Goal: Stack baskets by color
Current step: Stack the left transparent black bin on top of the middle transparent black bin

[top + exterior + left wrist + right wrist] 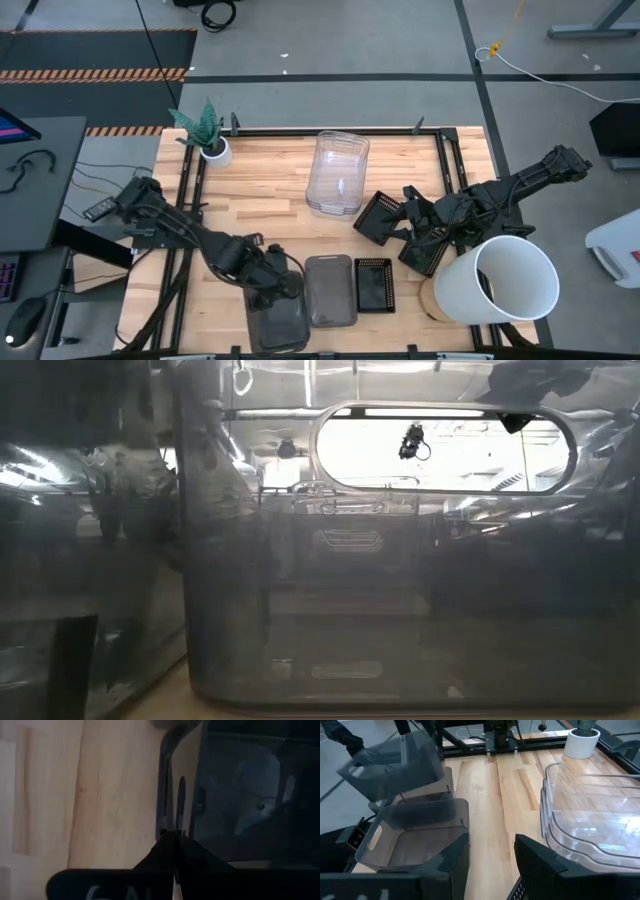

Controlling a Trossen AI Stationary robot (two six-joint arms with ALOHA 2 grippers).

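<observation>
High view: clear baskets [338, 172] nested; smoky basket [330, 290] empty.

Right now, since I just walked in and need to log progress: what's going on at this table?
The left gripper is shut on the rim of a smoky grey basket at the near edge, beside another grey one. The right gripper is open over the black mesh baskets. Clear baskets sit nested mid-table; a white bucket stands upright.

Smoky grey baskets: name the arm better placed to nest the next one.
Left. The left gripper is shut on a smoky grey basket's rim, lifted beside another smoky grey basket. The right gripper hangs open among the black mesh baskets.
</observation>
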